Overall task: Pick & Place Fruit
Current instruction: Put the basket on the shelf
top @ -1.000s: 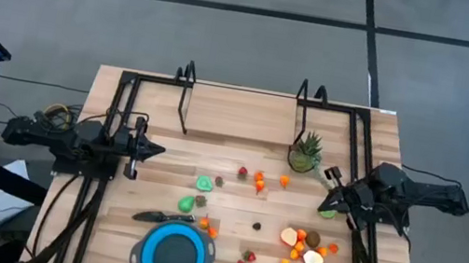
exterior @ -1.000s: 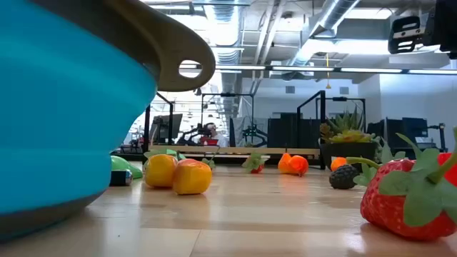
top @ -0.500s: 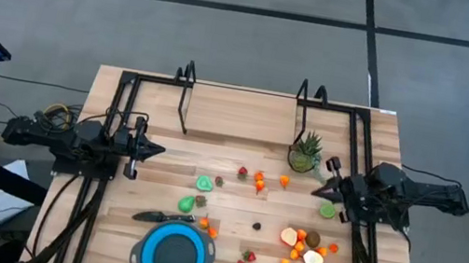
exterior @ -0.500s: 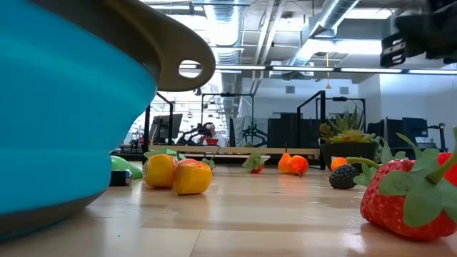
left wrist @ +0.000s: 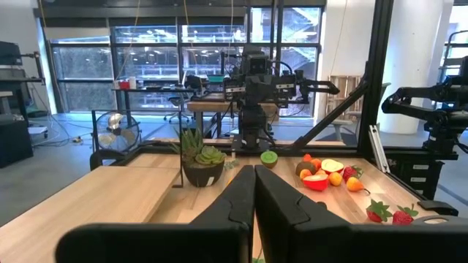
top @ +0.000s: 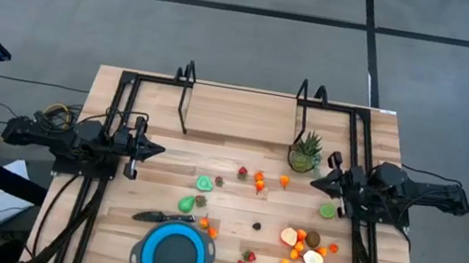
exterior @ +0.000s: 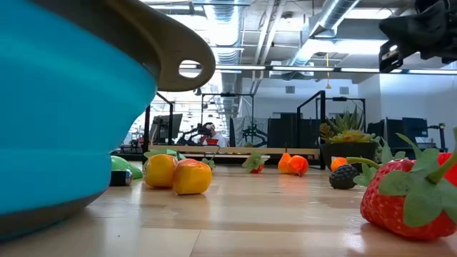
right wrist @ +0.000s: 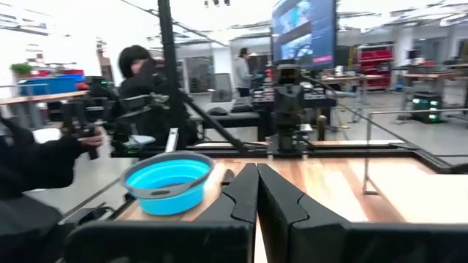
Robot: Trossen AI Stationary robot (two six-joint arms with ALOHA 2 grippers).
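Both sets of jaws were closed and empty. My right gripper (top: 317,180) hung just beside the spiky plant (top: 307,151), with a lime half (top: 328,211) close by. Most fruit (top: 303,248) lay scattered on the tabletop (top: 237,113) between plant and blue bowl (top: 173,254). My left gripper (top: 159,150) waited well apart from the plant, probably idle.

You're in an open robotics lab: exposed ceiling ducts (exterior: 335,21), rows of workbenches (right wrist: 431,77), a wall screen (right wrist: 303,29) and other rigs.
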